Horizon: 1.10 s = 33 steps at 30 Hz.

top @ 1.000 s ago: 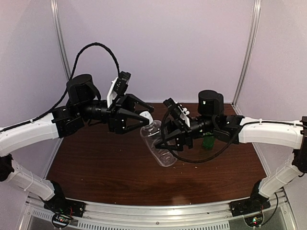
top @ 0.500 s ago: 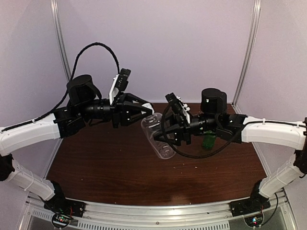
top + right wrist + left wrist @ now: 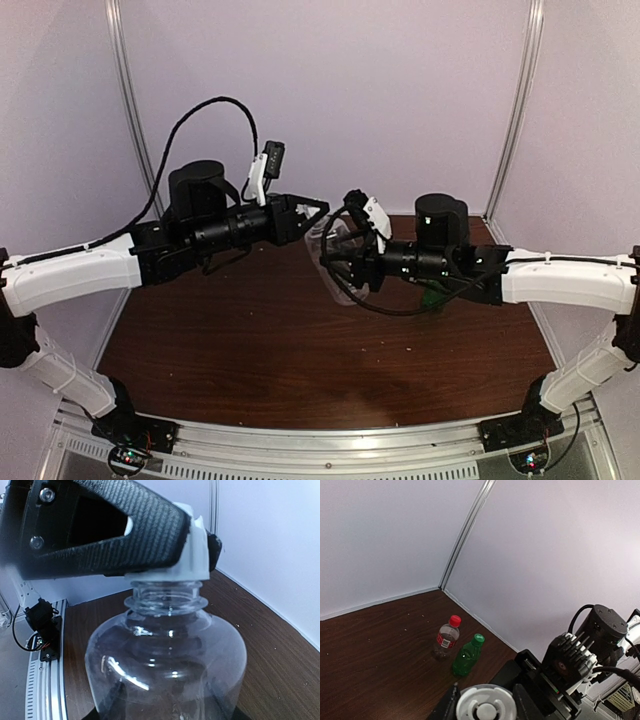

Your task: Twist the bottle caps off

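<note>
My right gripper [image 3: 335, 262] is shut on the clear unlabelled bottle [image 3: 167, 655] and holds it above the table, neck toward the left arm. My left gripper [image 3: 316, 217] is shut on the white cap [image 3: 485, 706], with a finger [image 3: 445, 705] on each side. In the right wrist view the cap [image 3: 192, 555] sits at the mouth of the bare threaded neck [image 3: 167, 594]. The green bottle [image 3: 466, 656] with its green cap [image 3: 478, 639] and the small red-label bottle [image 3: 446, 639] with its red cap [image 3: 455, 620] stand upright on the table.
The two standing bottles are close to the right back corner of the brown table [image 3: 230, 340], near the white walls. In the top view the green bottle [image 3: 435, 296] is mostly hidden behind the right arm. A black cable loops under the right wrist.
The left gripper has moved in from open beside the cap and shut on it. Both arms have moved slightly down and back, and the bottle has stayed steeply tilted.
</note>
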Available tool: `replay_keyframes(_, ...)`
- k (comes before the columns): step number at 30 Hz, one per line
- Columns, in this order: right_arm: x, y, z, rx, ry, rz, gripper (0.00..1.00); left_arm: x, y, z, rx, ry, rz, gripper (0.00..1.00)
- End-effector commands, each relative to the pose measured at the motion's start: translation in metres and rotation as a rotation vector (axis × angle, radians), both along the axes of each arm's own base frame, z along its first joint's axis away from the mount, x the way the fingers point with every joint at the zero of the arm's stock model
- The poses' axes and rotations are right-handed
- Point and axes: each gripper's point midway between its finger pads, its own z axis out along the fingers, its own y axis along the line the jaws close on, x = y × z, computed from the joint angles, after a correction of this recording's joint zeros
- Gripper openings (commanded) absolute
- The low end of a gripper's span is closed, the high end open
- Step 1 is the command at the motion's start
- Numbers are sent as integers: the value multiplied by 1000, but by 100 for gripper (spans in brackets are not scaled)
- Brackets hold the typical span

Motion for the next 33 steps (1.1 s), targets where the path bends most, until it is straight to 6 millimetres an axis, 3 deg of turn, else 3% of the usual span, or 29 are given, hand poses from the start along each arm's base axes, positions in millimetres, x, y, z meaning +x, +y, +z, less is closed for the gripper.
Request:
replay_keyframes(1,15,-8,18,60,-59,-94,42,6,3,9,-30,8,49,38)
replay_keyframes(10,-7,-4,15,54,-31,28,44,-11,11,22,3,-157,-12,76)
replay_keyframes(15,-29,-4,16,40,-42,159,46,-39,18,35,43,-303,-134,90)
replay_keyframes(25,-88,-1,33,87,-5,523,47,-98,23,46,25,-454,-462,94)
replay_keyframes(33,-111,3,44,124,32,701,48,-114,15,42,-6,-452,-607,88)
